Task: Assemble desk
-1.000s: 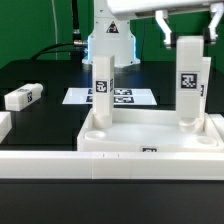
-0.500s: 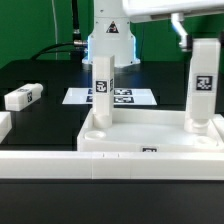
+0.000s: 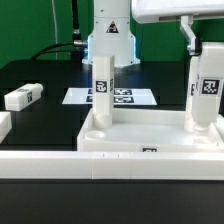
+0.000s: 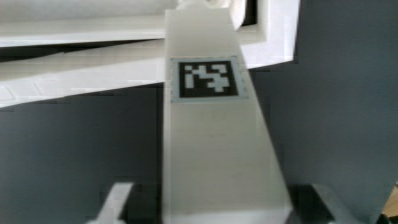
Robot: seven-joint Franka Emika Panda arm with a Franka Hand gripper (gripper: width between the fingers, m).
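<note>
Since a second ago the held leg (image 3: 205, 95) has swung toward 3 o'clock and now leans slightly, and the arm went with it. The claw (image 4: 214, 212) pinches it near the upper end, one pad per side (pads barely show in the wrist view). Its foot sits at the 3 o'clock socket of the top (image 3: 150, 122). The second leg (image 3: 101, 90) stands upright at 9 o'clock.

Step looks like seating this leg. Square it up first, keep its axis over the socket and avoid side load, or it may jam.

Parts are smooth white plastic: square-section legs with printed tags, a tray-like top and round sockets.
</note>
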